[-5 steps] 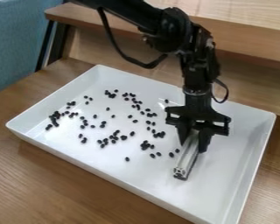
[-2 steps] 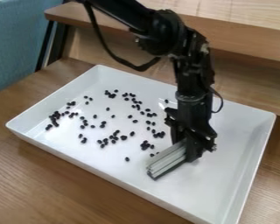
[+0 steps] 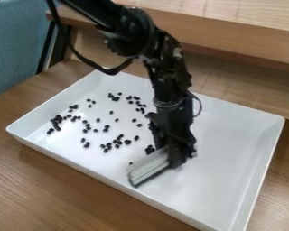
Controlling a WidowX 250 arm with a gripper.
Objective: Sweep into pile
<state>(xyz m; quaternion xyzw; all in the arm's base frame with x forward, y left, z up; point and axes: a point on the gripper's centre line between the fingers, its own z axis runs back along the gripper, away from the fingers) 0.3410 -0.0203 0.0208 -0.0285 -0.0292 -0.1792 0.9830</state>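
Gripper clamped on bar, held low in tray nr its front wall. Beans scattered w/ some small clumps, mostly up & L of bar; a few right by it. Tray on table.

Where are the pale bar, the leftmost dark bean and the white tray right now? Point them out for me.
Pale bar (image 3: 149,166): camera view, about the middle of its visible length.
Leftmost dark bean (image 3: 49,131): camera view, on its body.
White tray (image 3: 231,144): camera view, on its bare floor.
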